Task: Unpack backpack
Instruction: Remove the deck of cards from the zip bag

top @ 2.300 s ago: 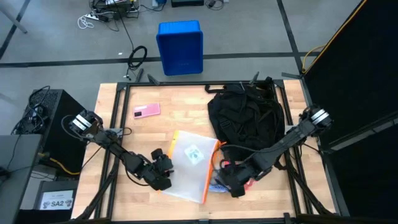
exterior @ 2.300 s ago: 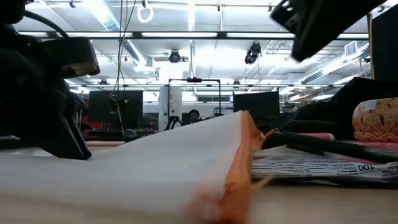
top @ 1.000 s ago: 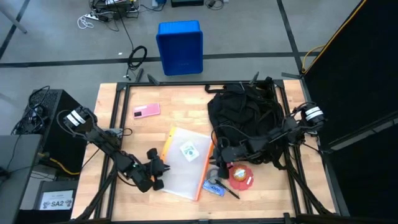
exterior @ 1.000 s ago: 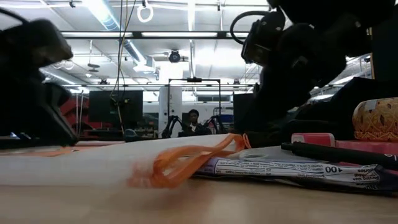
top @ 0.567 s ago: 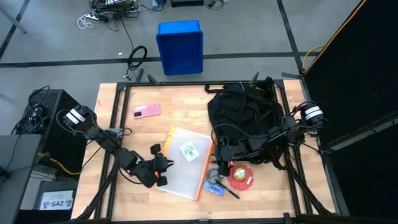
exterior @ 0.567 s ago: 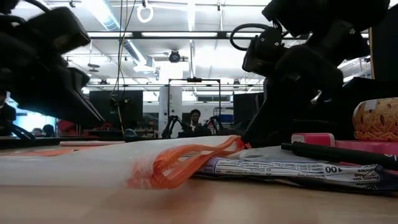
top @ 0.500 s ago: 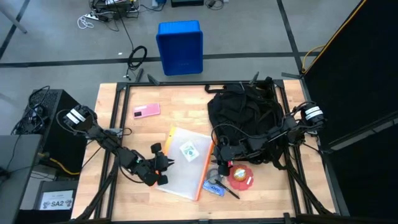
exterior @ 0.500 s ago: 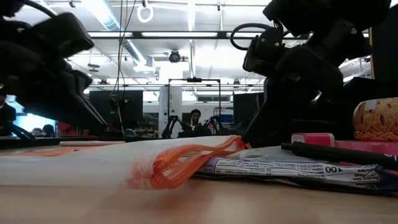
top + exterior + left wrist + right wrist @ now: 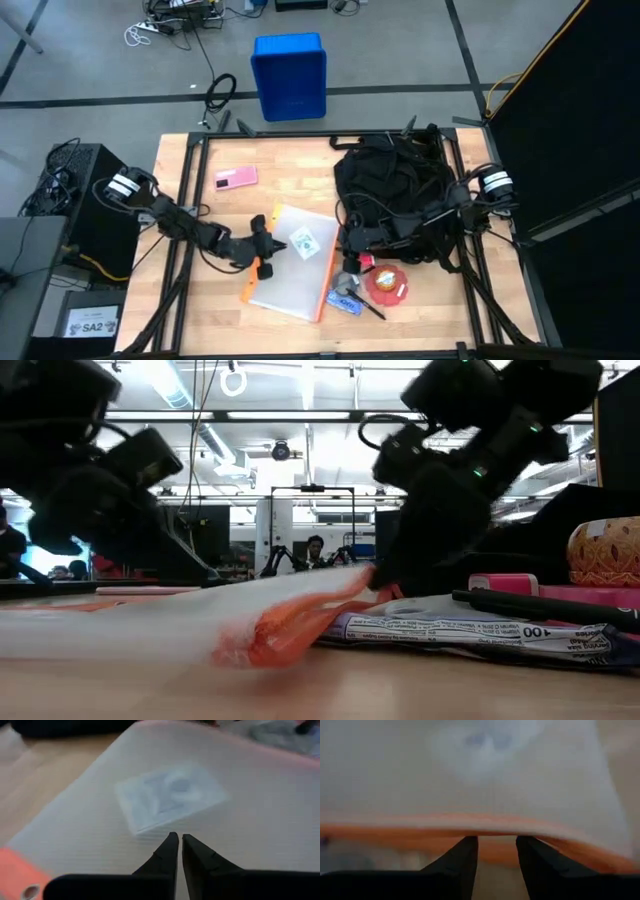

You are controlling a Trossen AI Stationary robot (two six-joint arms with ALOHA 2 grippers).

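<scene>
Backpack (image 9: 395, 195) sits far right on the desk (image 9: 190, 180), contents partly out. Your left tool (image 9: 262, 243), closed, hovers over the clear pouch (image 9: 300, 265); your right tool (image 9: 496, 851), part-open, straddles its orange edge. Next move likely needs the pouch slid clear.

Parted gripper (image 9: 496, 851) over seemingly orange-edged pouch (image 9: 470, 775)

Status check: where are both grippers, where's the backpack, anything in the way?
Left gripper shut over clear pouch. Right gripper part open at pouch's orange edge. Backpack lying beside the right arm. Nothing blocking.
</scene>
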